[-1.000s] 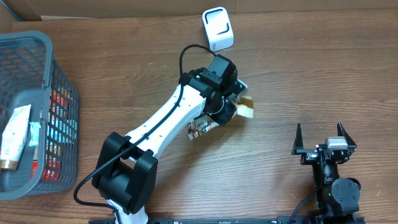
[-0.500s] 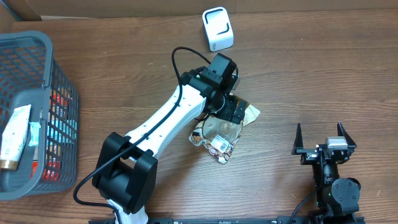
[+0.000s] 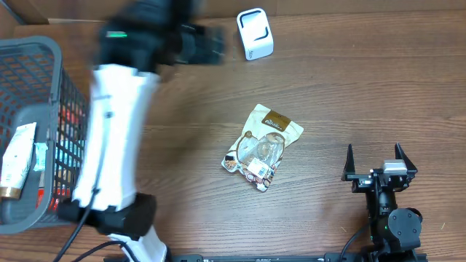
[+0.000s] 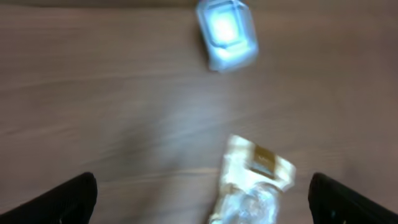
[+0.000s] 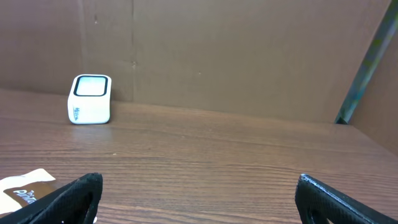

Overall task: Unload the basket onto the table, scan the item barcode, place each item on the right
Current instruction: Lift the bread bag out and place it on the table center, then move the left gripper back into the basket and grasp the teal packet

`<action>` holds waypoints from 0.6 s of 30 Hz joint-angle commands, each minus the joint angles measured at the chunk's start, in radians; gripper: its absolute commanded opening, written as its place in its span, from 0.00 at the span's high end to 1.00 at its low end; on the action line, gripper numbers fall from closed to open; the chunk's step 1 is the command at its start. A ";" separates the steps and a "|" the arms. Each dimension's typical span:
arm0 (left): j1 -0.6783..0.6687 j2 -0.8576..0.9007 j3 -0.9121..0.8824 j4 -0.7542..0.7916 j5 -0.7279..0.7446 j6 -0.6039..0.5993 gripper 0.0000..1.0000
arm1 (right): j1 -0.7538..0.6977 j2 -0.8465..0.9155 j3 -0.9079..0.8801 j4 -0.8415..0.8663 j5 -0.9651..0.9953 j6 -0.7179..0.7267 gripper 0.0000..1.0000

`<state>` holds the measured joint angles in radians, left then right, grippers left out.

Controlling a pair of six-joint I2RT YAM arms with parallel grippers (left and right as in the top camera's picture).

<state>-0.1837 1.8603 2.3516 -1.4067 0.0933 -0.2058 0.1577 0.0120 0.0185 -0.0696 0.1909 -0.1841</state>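
The item, a cream and brown snack pouch [image 3: 262, 145], lies flat on the wooden table near the middle, with nothing touching it. The white scanner [image 3: 255, 33] stands at the back, its window facing up. My left gripper [image 3: 207, 45] is a blur of motion to the left of the scanner, well away from the pouch. In the left wrist view the gripper [image 4: 202, 205] is wide open and empty, with the pouch [image 4: 252, 186] below it and the scanner [image 4: 226, 34] ahead. My right gripper [image 3: 379, 161] rests open at the front right, empty [image 5: 199, 199].
A grey wire basket [image 3: 29, 45] at the left edge holds a white tube [image 3: 18, 156] and other packets. A brown cardboard wall runs along the back of the table. The right wrist view shows the scanner [image 5: 91, 99] and a corner of the pouch [image 5: 25, 190].
My left gripper opened and let go of the pouch, which dropped flat onto the table. The left arm then swung up and to the left. The right arm has not moved.
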 commanded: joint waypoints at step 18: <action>0.870 -0.032 -0.076 -0.129 -0.113 -0.234 0.00 | 0.004 -0.009 -0.010 0.005 0.010 -0.001 0.00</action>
<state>0.6601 1.8431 2.3363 -1.5463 0.0116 -0.3603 0.1577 0.0120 0.0185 -0.0696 0.1909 -0.1844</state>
